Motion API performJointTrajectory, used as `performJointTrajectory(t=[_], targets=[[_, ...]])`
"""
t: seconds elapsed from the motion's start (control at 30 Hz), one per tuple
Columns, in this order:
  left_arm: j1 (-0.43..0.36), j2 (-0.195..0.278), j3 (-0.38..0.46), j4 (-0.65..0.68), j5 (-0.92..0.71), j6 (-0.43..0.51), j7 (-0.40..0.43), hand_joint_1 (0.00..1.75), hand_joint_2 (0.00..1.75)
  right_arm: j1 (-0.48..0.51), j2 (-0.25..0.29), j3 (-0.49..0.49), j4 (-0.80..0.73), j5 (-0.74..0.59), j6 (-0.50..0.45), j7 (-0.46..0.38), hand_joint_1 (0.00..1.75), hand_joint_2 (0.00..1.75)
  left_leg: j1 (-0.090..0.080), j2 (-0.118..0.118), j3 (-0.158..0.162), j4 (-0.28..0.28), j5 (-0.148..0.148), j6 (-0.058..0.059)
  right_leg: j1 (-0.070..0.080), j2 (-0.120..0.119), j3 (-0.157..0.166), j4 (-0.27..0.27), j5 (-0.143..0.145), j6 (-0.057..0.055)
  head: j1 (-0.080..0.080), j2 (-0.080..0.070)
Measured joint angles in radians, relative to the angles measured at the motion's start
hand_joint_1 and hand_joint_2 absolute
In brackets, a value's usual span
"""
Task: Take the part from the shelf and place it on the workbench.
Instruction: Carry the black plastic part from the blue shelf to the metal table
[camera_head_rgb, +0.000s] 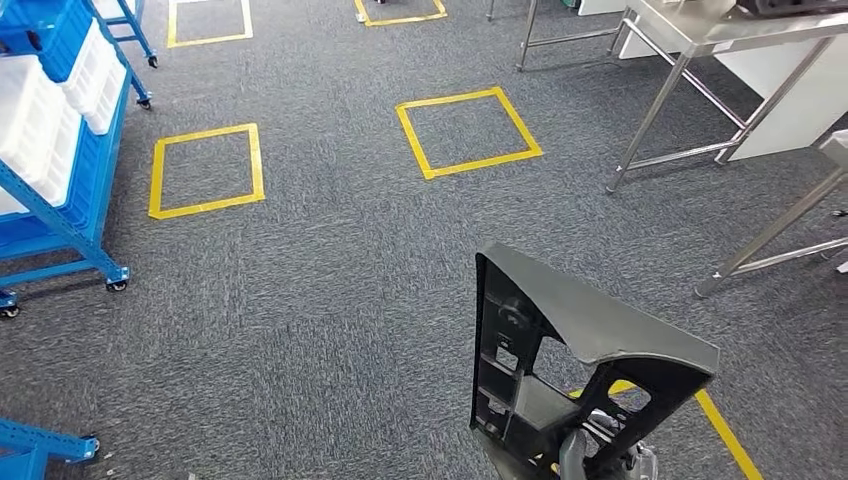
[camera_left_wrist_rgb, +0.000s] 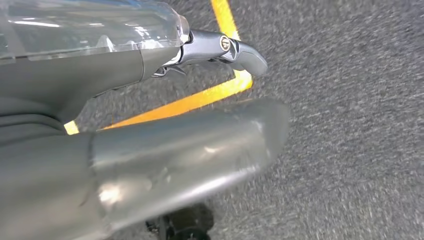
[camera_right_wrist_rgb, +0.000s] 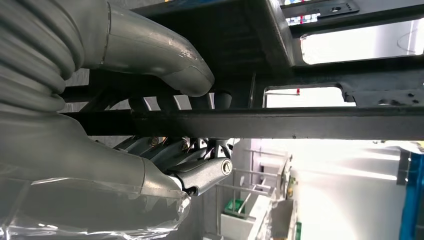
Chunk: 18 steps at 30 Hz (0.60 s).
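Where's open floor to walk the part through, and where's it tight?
Open: the grey carpet between the blue shelf rack and the steel table legs, including the two yellow taped squares. Tight: far right, where table legs crowd in. The right hand grips the black part; the left hand hangs over carpet.

right hand (camera_head_rgb: 590, 455): cut by lower edge, under part (camera_head_rgb: 560, 360) | left wrist view: carpet (camera_left_wrist_rgb: 350, 150) blurred

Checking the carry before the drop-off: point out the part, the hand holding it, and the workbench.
part (camera_head_rgb: 590, 325), head view, on its grey top face.
right hand (camera_right_wrist_rgb: 165, 55), right wrist view, on the thumb over the part's bar.
workbench (camera_head_rgb: 700, 35), head view, on its steel top edge.
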Motion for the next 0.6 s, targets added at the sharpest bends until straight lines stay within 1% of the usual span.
performJointTrajectory(t=[0.03,0.07,0.1,0.13,0.17,0.2,0.23,0.27,0.3,0.33,0.37,0.4,0.43,0.47,0.5,0.53,0.57,0.6], targets=[[0.002,0.000,0.000,0.000,0.000,0.000,0.000,0.00,0.00,-0.001,0.000,0.000,0.000,0.000,0.000,0.000,1.75,1.75,-0.003,0.012,-0.001,-0.001,0.001,0.003,0.001,-0.031,-0.030,0.062,-0.035,0.003,0.004,0.000],[0.004,0.000,0.000,0.000,0.000,0.000,0.000,0.00,0.00,-0.002,0.000,0.000,0.000,0.000,-0.001,0.000,1.75,1.75,-0.005,0.026,-0.002,-0.001,0.000,0.005,0.001,-0.050,-0.062,0.128,-0.065,0.006,0.007,0.000],[0.006,0.000,0.000,0.000,0.000,0.000,0.000,0.00,0.00,-0.003,0.000,0.000,0.001,0.000,-0.001,0.000,1.75,1.75,-0.007,0.039,-0.003,-0.001,0.000,0.006,0.000,-0.058,-0.087,0.179,-0.082,0.006,0.007,0.000],[0.006,0.000,0.000,0.000,0.000,0.000,0.000,0.00,0.00,-0.003,0.000,0.000,0.002,0.000,-0.002,0.000,1.75,1.75,-0.009,0.052,-0.003,-0.001,-0.001,0.007,0.000,-0.062,-0.097,0.200,-0.080,0.006,0.007,0.000],[0.006,0.000,0.000,0.000,0.000,0.000,0.001,0.00,0.00,-0.003,0.000,0.000,0.002,0.001,-0.003,0.001,1.75,1.75,-0.011,0.064,-0.002,-0.001,-0.003,0.007,0.000,-0.065,-0.085,0.180,-0.060,0.003,0.007,0.000],[0.004,0.000,0.000,0.000,0.000,0.000,0.001,0.00,0.00,-0.003,0.000,0.000,0.003,0.001,-0.004,0.001,1.75,1.75,-0.012,0.076,0.001,-0.001,-0.004,0.006,0.003,-0.072,-0.055,0.125,-0.026,-0.002,0.007,0.000],[0.003,-0.001,0.000,0.000,0.000,0.000,0.001,0.00,0.00,-0.003,0.000,0.000,0.003,0.001,-0.006,0.001,1.75,1.75,-0.013,0.085,0.005,-0.001,-0.007,0.005,0.008,-0.094,-0.015,0.049,0.006,-0.011,0.007,0.000],[0.002,-0.002,0.000,0.000,0.000,0.000,0.001,0.00,0.00,-0.004,0.000,0.000,0.003,0.002,-0.007,0.002,1.75,1.75,-0.015,0.095,0.008,-0.001,-0.010,0.003,0.016,-0.120,0.021,-0.017,0.027,-0.020,0.007,0.000],[0.002,-0.004,0.000,0.000,0.000,0.000,0.000,0.00,0.00,-0.005,0.000,0.001,0.003,0.003,-0.008,0.002,1.75,1.75,-0.017,0.104,0.011,-0.001,-0.012,-0.001,0.023,-0.140,0.044,-0.063,0.038,-0.029,0.007,0.000],[0.002,-0.005,0.000,0.000,0.000,0.000,0.000,0.00,0.00,-0.006,0.000,0.001,0.002,0.004,-0.009,0.002,1.75,1.75,-0.018,0.114,0.013,-0.001,-0.014,-0.004,0.029,-0.152,0.054,-0.086,0.038,-0.035,0.007,0.000],[0.001,-0.006,0.000,0.000,0.000,0.000,0.000,0.00,0.00,-0.006,0.000,0.001,0.002,0.004,-0.010,0.002,1.75,1.75,-0.019,0.125,0.016,-0.003,-0.015,-0.008,0.032,-0.146,0.053,-0.089,0.037,-0.038,0.007,0.000],[0.000,-0.006,0.000,0.000,0.000,0.000,0.000,0.00,0.00,-0.006,0.000,0.001,0.002,0.005,-0.011,0.002,1.75,1.75,-0.020,0.135,0.019,-0.006,-0.017,-0.012,0.030,-0.131,0.054,-0.095,0.041,-0.041,0.008,0.000],[-0.002,-0.007,0.000,0.000,-0.001,-0.001,-0.001,0.00,0.00,-0.005,0.000,0.001,0.002,0.006,-0.013,0.002,1.75,1.75,-0.021,0.129,0.022,-0.003,-0.023,-0.017,0.026,-0.119,0.058,-0.102,0.045,-0.044,0.007,0.000],[-0.003,-0.007,0.000,0.000,-0.001,-0.001,-0.001,0.00,0.00,-0.005,0.000,0.002,0.002,0.007,-0.013,0.002,1.75,1.75,-0.020,0.110,0.017,0.015,-0.038,-0.022,0.021,-0.107,0.062,-0.110,0.050,-0.048,0.006,0.000],[-0.003,-0.007,0.000,0.000,-0.001,-0.001,-0.002,0.00,0.00,-0.007,0.000,0.003,0.002,0.008,-0.014,0.002,1.75,1.75,-0.019,0.083,0.002,0.053,-0.063,-0.026,0.016,-0.095,0.066,-0.117,0.054,-0.052,0.003,0.000],[-0.002,-0.006,0.000,0.000,-0.001,-0.001,-0.002,0.00,0.00,-0.008,0.000,0.005,0.002,0.008,-0.014,0.002,1.75,1.75,-0.016,0.051,-0.023,0.111,-0.094,-0.029,0.014,-0.083,0.066,-0.119,0.056,-0.054,0.001,0.000],[0.000,-0.006,0.000,0.000,-0.001,-0.002,-0.002,0.00,0.00,-0.010,0.000,0.006,0.003,0.008,-0.014,0.004,1.75,1.75,-0.014,0.032,-0.056,0.179,-0.125,-0.031,0.013,-0.070,0.065,-0.118,0.057,-0.056,-0.001,0.000],[0.003,-0.005,0.000,0.000,-0.001,-0.002,-0.002,0.00,0.00,-0.010,0.000,0.007,0.003,0.008,-0.014,0.005,1.75,1.75,-0.012,0.024,-0.085,0.237,-0.145,-0.034,0.013,-0.056,0.065,-0.117,0.057,-0.056,-0.002,0.000]])
